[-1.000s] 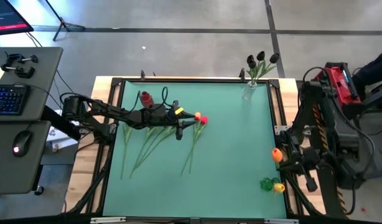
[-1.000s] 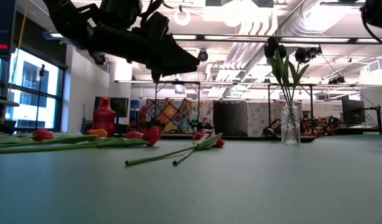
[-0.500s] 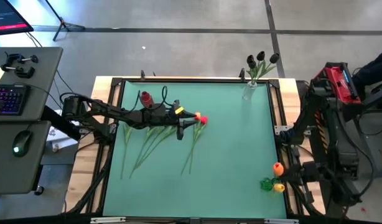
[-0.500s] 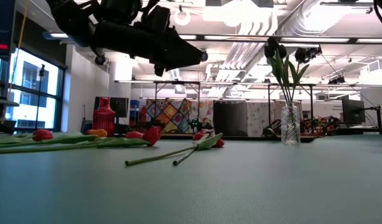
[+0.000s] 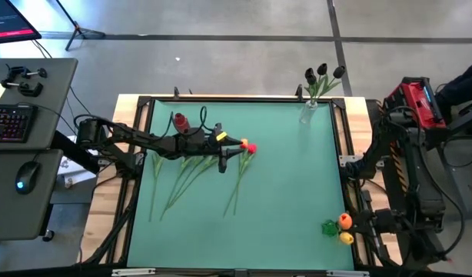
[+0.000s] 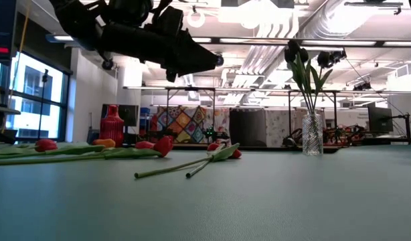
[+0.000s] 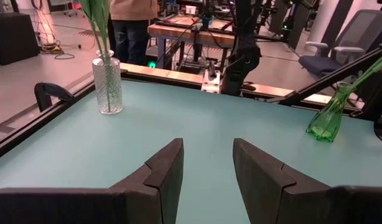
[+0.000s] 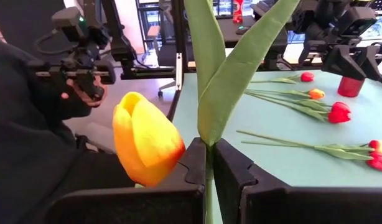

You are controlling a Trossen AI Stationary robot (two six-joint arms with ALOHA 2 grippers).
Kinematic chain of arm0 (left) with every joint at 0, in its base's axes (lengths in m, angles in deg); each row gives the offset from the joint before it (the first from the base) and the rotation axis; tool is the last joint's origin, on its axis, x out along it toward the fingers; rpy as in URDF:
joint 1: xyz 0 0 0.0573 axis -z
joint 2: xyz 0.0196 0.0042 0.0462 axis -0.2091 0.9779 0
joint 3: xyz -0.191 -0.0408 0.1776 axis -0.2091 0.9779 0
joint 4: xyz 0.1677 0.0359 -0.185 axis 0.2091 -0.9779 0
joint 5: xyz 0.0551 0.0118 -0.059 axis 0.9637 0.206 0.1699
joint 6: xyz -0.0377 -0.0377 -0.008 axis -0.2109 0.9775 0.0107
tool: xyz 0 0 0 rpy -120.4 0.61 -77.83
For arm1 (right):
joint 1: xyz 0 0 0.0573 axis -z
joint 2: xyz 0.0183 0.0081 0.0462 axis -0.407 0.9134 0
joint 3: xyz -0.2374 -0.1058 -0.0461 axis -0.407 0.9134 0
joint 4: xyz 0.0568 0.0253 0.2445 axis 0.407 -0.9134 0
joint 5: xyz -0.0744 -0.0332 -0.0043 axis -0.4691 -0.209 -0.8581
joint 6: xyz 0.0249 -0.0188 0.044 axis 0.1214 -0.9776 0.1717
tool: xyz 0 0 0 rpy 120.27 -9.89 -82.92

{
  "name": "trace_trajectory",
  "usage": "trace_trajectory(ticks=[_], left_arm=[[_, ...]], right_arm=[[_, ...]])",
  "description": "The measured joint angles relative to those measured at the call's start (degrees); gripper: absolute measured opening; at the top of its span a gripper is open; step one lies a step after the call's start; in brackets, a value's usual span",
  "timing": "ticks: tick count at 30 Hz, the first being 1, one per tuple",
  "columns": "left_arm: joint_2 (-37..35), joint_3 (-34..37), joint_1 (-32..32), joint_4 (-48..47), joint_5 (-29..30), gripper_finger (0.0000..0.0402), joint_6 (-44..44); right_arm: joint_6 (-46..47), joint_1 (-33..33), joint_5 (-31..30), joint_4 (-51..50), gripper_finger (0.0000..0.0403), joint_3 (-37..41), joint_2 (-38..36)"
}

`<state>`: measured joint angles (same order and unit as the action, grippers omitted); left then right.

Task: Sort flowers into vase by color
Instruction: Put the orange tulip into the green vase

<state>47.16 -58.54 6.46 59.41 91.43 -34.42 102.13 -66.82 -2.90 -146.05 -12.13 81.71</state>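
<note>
- While the left gripper (image 5: 234, 146) hangs above the middle of the green worktop (image 5: 282, 177), its jaws stand apart with nothing between them, as the left wrist view shows.
- Below and around that gripper lie the loose red and orange artificial tulips (image 5: 247, 148), long thin green stems fanned toward the near left of the worktop; in the low view they lie flat on the surface (image 6: 164, 144).
- Over at the near right corner, the right gripper (image 5: 351, 225) has its jaws closed on the green stem of an orange-yellow tulip (image 8: 144, 146), pinched just below the leaves.
- That held tulip's head (image 5: 344, 221) sits right over the small green glass vase (image 5: 329, 228) at the near right edge, with a yellow head (image 5: 345, 237) just beside it; whether the stem is inside the vase I cannot tell.
- Far right corner: a clear glass vase (image 5: 307, 114) stands upright with three near-black tulips (image 5: 322, 71) in it, plain to see in the low view too (image 6: 312, 134).
- Toward the far left, a small red ribbed vase (image 5: 180, 121) stands on the worktop just beyond the left arm.
- Beyond the worktop's left side sits a grey desk with a keyboard (image 5: 7, 121) and a mouse (image 5: 24, 178).
</note>
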Motion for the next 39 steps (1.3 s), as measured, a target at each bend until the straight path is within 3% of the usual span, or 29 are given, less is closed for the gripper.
trace_trajectory(ticks=[9,24,30,34,39], left_arm=[[0.0,0.0,0.0,0.0,0.0,0.0126,0.0],[0.0,-1.3,0.0,0.1,0.0,0.0126,0.6],[0.0,-1.4,0.0,-0.3,0.0,0.0126,0.6],[0.0,-1.4,0.0,-0.3,0.0,0.0126,0.6],[0.0,-1.4,0.0,-0.3,0.0,0.0126,0.6]], right_arm=[[1.7,-1.6,-1.9,-1.6,0.0,0.0,1.9],[1.6,1.0,8.1,-0.7,0.0,0.0,1.5],[2.7,0.8,6.6,-0.7,0.0001,0.0,1.5],[3.3,0.8,6.3,-0.7,0.002,0.0,1.5],[4.3,0.8,5.6,-0.8,0.0075,0.0,1.5]])
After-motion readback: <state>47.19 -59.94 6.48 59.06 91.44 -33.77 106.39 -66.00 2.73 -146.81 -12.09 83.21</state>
